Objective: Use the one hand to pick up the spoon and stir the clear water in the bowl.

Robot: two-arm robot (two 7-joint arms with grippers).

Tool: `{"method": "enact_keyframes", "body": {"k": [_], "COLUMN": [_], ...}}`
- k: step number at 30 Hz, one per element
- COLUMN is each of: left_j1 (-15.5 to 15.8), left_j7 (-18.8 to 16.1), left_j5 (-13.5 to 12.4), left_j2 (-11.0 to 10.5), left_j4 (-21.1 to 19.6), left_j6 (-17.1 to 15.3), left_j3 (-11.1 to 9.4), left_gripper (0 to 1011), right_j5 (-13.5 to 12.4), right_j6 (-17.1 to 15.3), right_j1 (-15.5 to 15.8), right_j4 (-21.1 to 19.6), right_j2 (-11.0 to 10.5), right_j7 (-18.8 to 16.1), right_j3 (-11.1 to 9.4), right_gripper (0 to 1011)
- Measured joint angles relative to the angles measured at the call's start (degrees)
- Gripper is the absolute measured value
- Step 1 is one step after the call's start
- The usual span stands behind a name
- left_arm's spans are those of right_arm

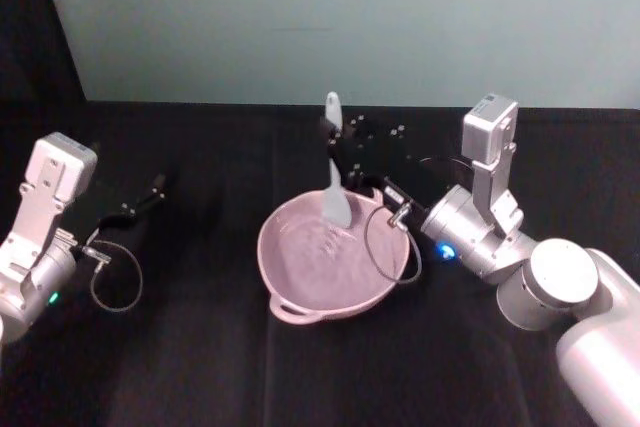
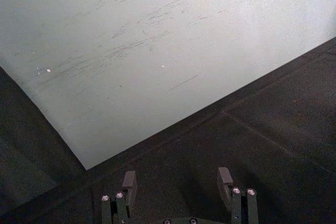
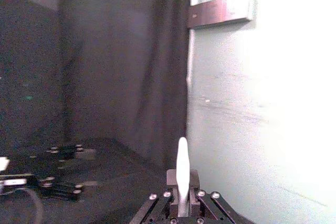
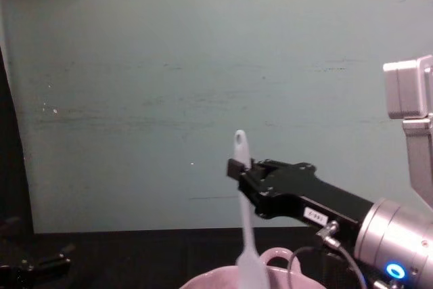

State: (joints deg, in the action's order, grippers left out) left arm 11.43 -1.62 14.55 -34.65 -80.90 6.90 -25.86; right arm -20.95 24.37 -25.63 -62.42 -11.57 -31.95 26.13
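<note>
A pale pink bowl (image 1: 300, 272) sits mid-table on the black cloth, its small loop handle toward me. The white spoon (image 1: 335, 202) stands nearly upright with its flat head dipped inside the bowl. My right gripper (image 1: 337, 152), black and reaching in from the right, is shut on the spoon's handle just below the holed end. From the chest view the spoon (image 4: 243, 201) drops from the right gripper (image 4: 238, 167) into the bowl (image 4: 277, 258). The right wrist view has the handle (image 3: 182, 166) sticking up between the fingers. My left gripper (image 2: 177, 182) stands open at the table's left (image 1: 152, 190).
A cable loop (image 1: 392, 247) from the right wrist hangs over the bowl's right rim. The black parts (image 1: 375, 132) of my right gripper are raised behind the bowl near the pale green wall. Another cable loop (image 1: 115, 277) hangs by the left arm.
</note>
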Motion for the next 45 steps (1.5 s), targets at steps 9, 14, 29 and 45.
{"method": "enact_keyframes", "body": {"k": [9,14,29,45], "left_j1": [0.0,0.0,0.0,0.0], "left_j7": [0.0,0.0,0.0,0.0], "left_j5": [0.0,0.0,0.0,0.0], "left_j2": [0.0,0.0,0.0,0.0], "left_j4": [0.0,0.0,0.0,0.0], "left_j6": [0.0,0.0,0.0,0.0], "left_j3": [0.0,0.0,0.0,0.0], "left_gripper": [1011,1011,1011,1011], "right_j5": [0.8,-1.6,-7.1,-0.9], "right_j6": [-1.9,-6.6,-9.9,-1.4], "right_j1": [1.6,5.2,9.8,0.8], "right_j4": [-2.5,-8.9,-15.2,-0.2], "right_j2": [-2.7,-5.8,-6.4,0.9], "right_j7": [0.6,-1.6,-5.8,-0.7], "right_j3": [-2.8,-3.9,-0.7,0.3], "right_gripper": [116,116,116,116]}}
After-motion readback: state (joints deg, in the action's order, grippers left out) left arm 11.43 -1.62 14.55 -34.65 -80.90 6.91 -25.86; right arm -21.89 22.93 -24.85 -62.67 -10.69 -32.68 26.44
